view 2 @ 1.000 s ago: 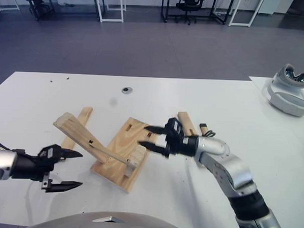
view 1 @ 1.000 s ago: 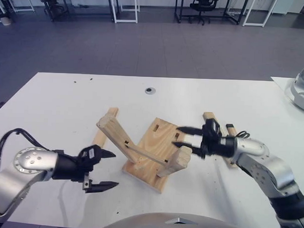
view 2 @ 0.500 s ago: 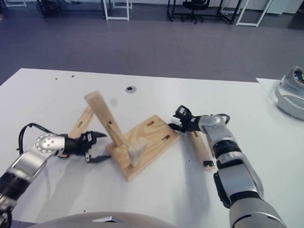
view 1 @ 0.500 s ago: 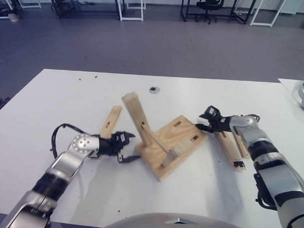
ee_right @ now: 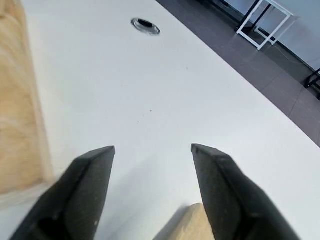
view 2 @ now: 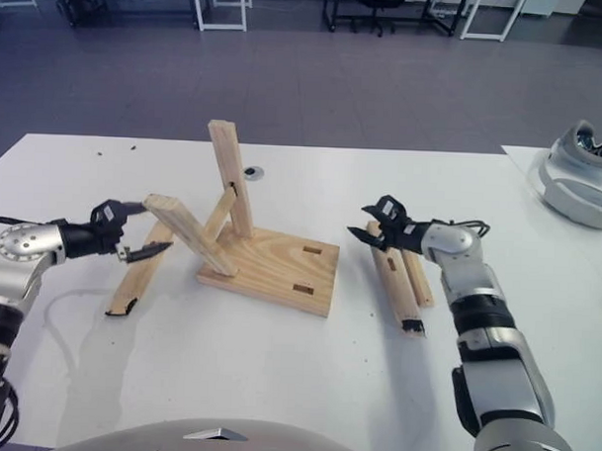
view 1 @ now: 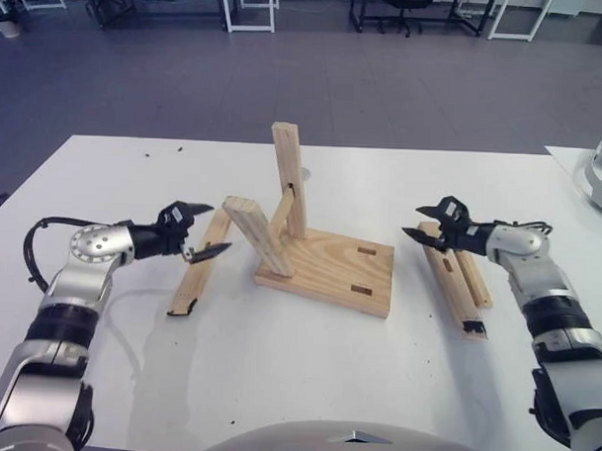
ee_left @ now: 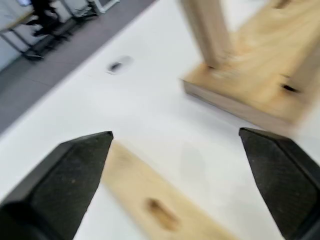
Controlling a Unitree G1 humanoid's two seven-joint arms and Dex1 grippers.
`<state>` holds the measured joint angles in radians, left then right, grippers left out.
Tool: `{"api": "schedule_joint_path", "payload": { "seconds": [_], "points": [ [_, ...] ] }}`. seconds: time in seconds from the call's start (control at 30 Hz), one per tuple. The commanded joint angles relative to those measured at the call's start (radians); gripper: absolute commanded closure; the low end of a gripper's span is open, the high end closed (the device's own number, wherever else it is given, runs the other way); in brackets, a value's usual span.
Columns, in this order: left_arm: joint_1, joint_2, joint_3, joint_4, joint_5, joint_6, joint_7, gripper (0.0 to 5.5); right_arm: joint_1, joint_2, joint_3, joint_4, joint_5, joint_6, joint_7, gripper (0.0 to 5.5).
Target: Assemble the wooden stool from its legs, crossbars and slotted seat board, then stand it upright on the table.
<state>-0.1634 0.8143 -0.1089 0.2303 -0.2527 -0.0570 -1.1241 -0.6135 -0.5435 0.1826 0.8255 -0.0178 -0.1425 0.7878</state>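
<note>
On the white table (view 1: 276, 383), near its centre, the seat board (view 1: 339, 276) lies flat w/ two legs planted in its left part. The upright leg (view 1: 289, 181) stands straight, while the tilted leg (view 1: 256, 232) leans away toward the robot's left. A thin crossbar (view 1: 282, 209) seems to join them, but I cannot tell if its ends sit fully in the holes. This is the main risk: the half-built frame is top-heavy and probably loose, so a push from either arm can tip a leg out of its slot.

The loose leg (view 1: 196, 271) lies flat just left of the board. Two loose pieces (view 1: 457, 280) lie side by side on the right, touching or nearly so.

The left gripper (view 1: 214, 228) hovers over the far end of the loose leg, jaws spread wide, holding nothing. It is also near the tilted leg, so a lift can swing the piece into it. The right gripper (view 1: 416, 222) is over the far ends of the two pieces, jaws also apart and empty. If it closes there, it may catch both pieces at once, or grip one so near the end that it droops & slips.
</note>
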Motion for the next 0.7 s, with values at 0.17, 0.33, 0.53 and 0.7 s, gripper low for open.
{"api": "schedule_joint_path", "payload": {
  "seconds": [0.17, 0.33, 0.53, 0.7],
  "points": [
    [-0.157, -0.222, -0.175, 0.115, 0.278, 0.035, 0.261, 0.85, -0.154, 0.143, 0.088, 0.32, -0.121, -0.21, 0.13, 2.62],
    [-0.322, -0.355, -0.177, 0.402, 0.357, -0.08, 0.418, 0.85, 0.021, 0.088, 0.055, 0.109, -0.052, -0.235, 0.259, 2.62],
    [-0.27, -0.385, -0.104, 0.417, 0.299, -0.13, 0.431, 0.85, 0.308, 0.103, 0.018, -0.403, 0.012, 0.019, 0.12, 2.62],
    [-0.254, -0.437, -0.09, 0.386, 0.29, -0.12, 0.448, 0.85, 0.377, 0.119, -0.008, -0.638, -0.042, 0.189, -0.044, 2.62]
  ]
}}
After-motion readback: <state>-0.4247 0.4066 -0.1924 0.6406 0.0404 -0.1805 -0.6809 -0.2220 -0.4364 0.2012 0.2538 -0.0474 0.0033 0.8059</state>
